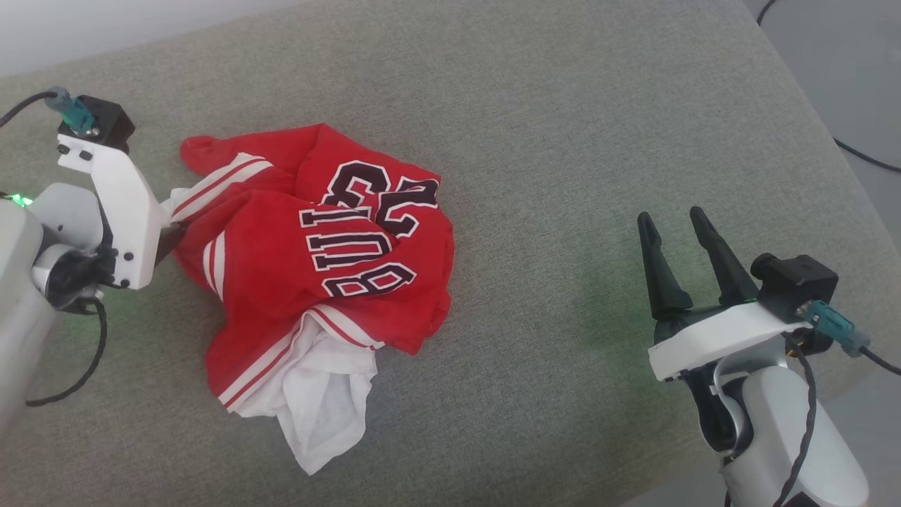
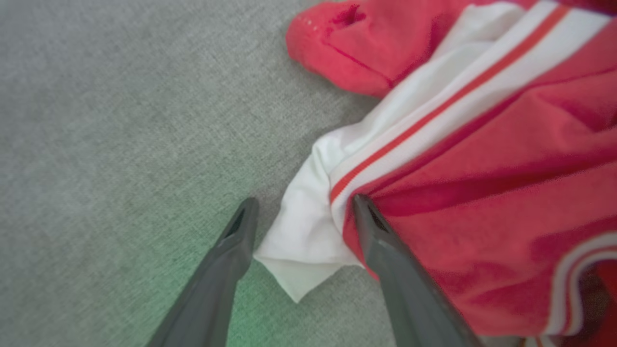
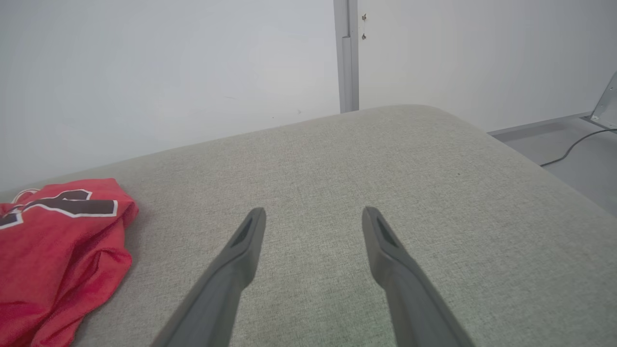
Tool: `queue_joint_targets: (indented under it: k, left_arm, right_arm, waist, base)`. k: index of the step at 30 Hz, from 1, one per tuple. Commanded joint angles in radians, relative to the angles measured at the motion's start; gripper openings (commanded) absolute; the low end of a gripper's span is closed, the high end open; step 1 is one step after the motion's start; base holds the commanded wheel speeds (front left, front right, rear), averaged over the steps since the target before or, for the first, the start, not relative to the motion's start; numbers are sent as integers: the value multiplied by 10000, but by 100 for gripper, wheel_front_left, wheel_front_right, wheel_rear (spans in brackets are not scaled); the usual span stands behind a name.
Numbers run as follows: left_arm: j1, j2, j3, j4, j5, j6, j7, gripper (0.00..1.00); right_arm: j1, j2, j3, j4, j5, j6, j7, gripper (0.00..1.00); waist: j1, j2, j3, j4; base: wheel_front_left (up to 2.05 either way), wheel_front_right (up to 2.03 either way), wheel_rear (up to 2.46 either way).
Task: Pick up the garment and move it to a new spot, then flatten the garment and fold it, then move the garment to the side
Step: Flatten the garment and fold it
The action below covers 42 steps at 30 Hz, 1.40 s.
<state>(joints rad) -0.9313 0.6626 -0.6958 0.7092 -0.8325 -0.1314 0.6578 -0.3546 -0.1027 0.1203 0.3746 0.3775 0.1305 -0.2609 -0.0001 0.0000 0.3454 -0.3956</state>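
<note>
A broad grey-green upholstered cushion with a fine woven texture lies under soft, even light. Behind the cushion rises a plain white wall, split by a pale grey vertical strip. To the cushion's right, a black cable trails across smooth grey floor.

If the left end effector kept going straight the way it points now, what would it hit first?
The garment: its white corner lies between the fingers of the open left end effector, so the cloth comes first, likely almost at once, though depth is hard to judge.
</note>
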Motion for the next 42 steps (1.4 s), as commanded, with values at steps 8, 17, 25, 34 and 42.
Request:
queue_joint_targets:
  k: [8,17,25,34,42]
  left_arm:
    - [320,-73,-223,899,-230,211,646,0]
    - [97,7,273,615,-716,262,294,0]
    - [728,544,710,-74,-1169,722,258,0]
    - [2612,1006,915,-1108,-1983,1421,736,0]
    - [3054,1118,1095,-2180,-2168,1655,544,100]
  right_arm:
    - [-120,42,-103,-26,-74,5,-57,100]
    - [143,-82,-438,-44,-152,5,-56,100]
    - [245,-244,-438,-16,-229,5,-56,100]
    - [418,-402,-433,27,-251,5,-56,100]
    - [381,-490,-340,92,-247,5,-56,100]
  waist:
    - [1,0,56,98]
    - [1,0,-142,661]
    - [1,0,-562,1230]
    - [1,0,-905,1780]
    - [1,0,-1150,2069]
  base:
    - [0,0,0]
    - [0,0,0]
    - [0,0,0]
    - [0,0,0]
    - [0,0,0]
